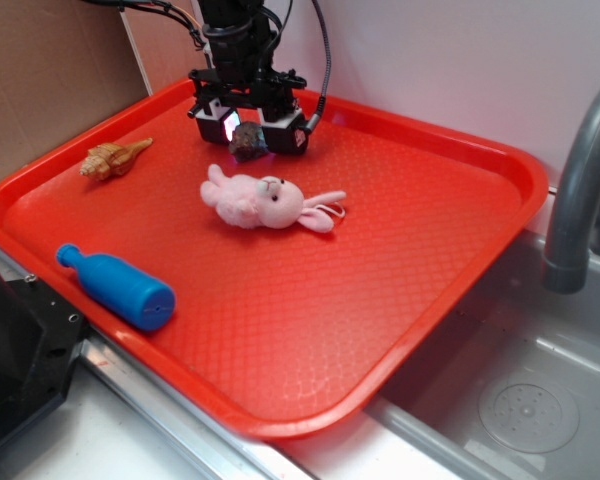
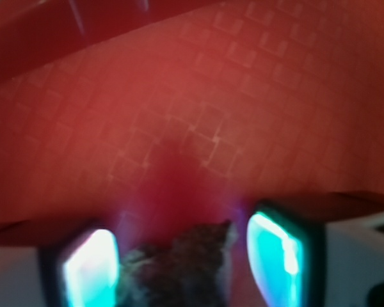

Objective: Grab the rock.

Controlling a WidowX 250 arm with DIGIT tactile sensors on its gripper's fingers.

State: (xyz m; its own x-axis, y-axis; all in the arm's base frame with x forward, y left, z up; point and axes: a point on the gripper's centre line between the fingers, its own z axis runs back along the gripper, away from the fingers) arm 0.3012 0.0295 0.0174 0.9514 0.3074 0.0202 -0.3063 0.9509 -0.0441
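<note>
The rock (image 1: 247, 141) is found near the far edge of the red tray (image 1: 400, 300), between the two fingers of the gripper (image 1: 248, 130), which are still open around it. The pink bunny (image 1: 265, 203) is seen just beside it

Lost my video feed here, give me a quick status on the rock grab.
Gripper straddling the rock, rock between the fingers; contact unclear. Rock at the red tray's far side. Pink bunny just in front, not blocking.
</note>
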